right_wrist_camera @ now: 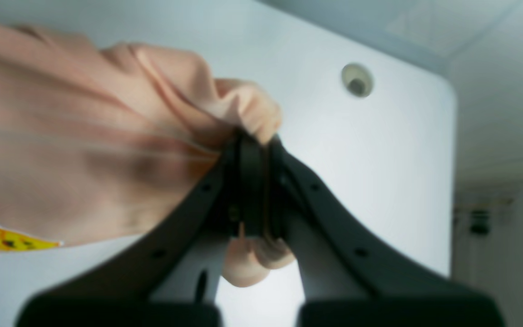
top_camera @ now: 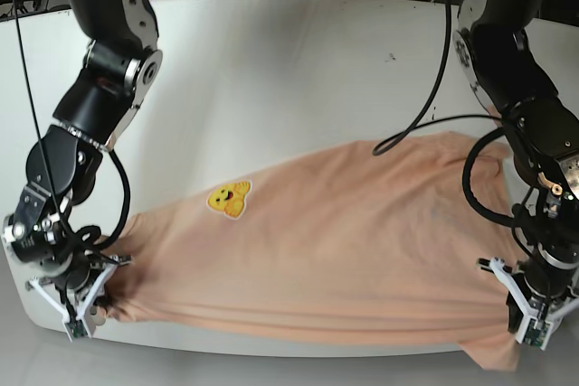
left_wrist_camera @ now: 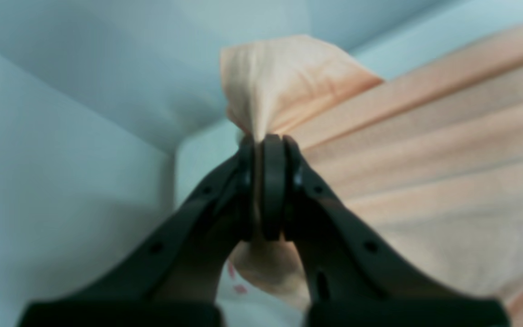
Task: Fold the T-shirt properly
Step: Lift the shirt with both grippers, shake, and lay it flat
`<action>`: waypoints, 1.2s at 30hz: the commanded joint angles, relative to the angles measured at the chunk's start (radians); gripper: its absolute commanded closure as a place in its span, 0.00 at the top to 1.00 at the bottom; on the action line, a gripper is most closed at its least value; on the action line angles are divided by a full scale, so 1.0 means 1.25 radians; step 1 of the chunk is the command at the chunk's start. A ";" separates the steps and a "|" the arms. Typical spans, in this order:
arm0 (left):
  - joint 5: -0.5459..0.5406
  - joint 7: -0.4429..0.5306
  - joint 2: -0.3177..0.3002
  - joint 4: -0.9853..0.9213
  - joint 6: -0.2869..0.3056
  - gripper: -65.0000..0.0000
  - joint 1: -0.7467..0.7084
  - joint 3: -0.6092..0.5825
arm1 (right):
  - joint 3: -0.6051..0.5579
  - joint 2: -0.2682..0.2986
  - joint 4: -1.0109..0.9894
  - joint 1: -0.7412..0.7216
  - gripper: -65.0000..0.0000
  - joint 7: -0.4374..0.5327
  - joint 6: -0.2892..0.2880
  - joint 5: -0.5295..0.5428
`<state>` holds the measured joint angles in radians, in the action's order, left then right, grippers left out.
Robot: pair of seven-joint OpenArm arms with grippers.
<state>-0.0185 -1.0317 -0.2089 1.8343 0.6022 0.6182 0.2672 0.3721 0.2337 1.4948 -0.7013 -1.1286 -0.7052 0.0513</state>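
In the left wrist view, the black left gripper [left_wrist_camera: 268, 181] is clenched on a bunched corner of the peach cotton short-sleeved T-shirt [left_wrist_camera: 425, 172], whose cloth stretches away to the right in taut folds.

In the right wrist view, the black right gripper [right_wrist_camera: 254, 190] pinches another gathered bit of the shirt above the white rounded table [right_wrist_camera: 379, 159]; a yellow smiley print [right_wrist_camera: 7, 236] shows at the left edge.

In the base view, the shirt lies spread across the table's near edge, stretched between both grippers, print facing up.
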 commanded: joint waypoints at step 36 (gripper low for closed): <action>0.012 -0.032 -0.037 0.130 0.077 0.00 -0.291 0.089 | 0.002 -0.001 0.413 0.389 0.00 -0.109 0.006 0.022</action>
<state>-0.0235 -1.0824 -0.2382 1.9739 0.7078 0.2913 0.3496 0.3416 0.2310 1.9911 -0.2451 -1.2713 -0.7033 0.1097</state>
